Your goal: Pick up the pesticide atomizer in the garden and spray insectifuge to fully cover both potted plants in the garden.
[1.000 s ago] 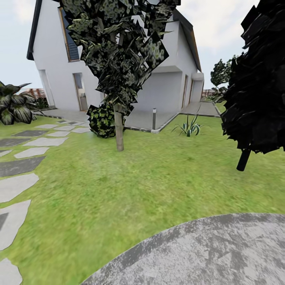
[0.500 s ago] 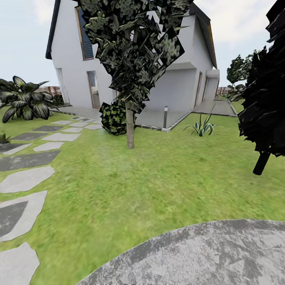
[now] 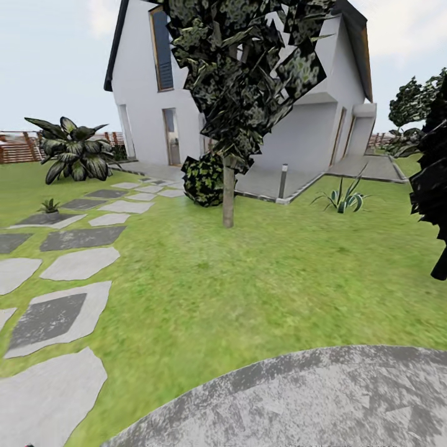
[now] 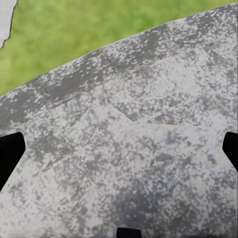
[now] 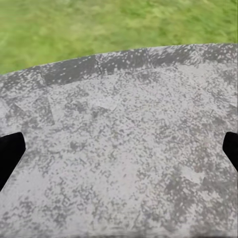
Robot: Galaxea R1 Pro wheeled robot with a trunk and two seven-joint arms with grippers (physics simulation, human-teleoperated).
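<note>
One potted plant (image 3: 49,205), one house (image 3: 248,99).

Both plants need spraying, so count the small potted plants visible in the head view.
1. The potted plant sits at far left beside a dark stepping stone, nearer than the big broad-leaved bush. The other may lie outside the frame.

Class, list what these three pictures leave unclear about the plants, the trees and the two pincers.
- Small plant by the stepping stones, head view: too small to tell its pot or leaf pattern.
- Dark tree, head view: cut off by the right edge.
- Left pincer, left wrist view: only dark fingertips at the picture's edges over the paved patio.
- Right pincer, right wrist view: likewise.
</note>
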